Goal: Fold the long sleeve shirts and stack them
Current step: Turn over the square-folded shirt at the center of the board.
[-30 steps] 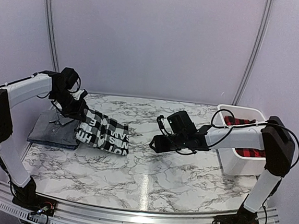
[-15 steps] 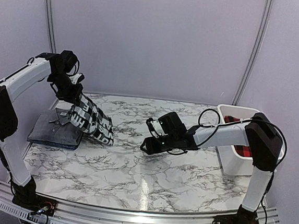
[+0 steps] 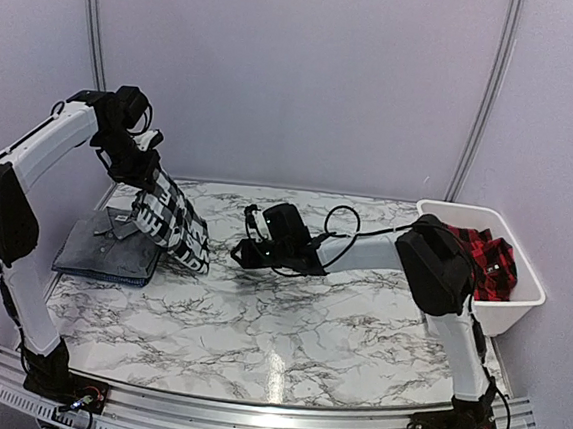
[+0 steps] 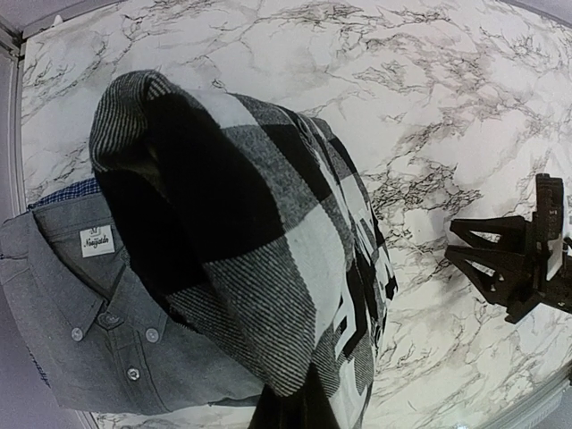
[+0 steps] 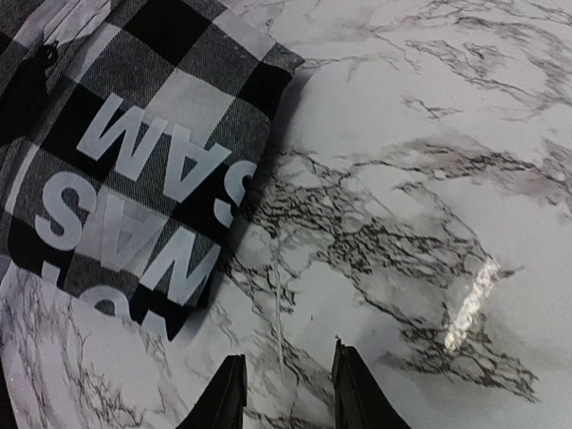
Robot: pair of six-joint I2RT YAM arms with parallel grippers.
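Two arms: raised left pincer (image 3: 146,186) clenches checked shirt (image 4: 268,241); outstretched right pincer (image 5: 286,393) gapes, empty.

Left arm (image 3: 46,148) and right arm (image 3: 369,250): matched pair, each with smooth white tubular link shells set between bulky matte-black joint housings, on black bases (image 3: 52,373) fixed to a ribbed silver rail (image 3: 249,412). Thin black cables (image 3: 341,217) loop loosely off the wrists and forearms, and small coloured wires show at the base mounts. Right claw (image 5: 286,393): two slim black fingers with rounded tips on a black wrist block with an open triangular frame.
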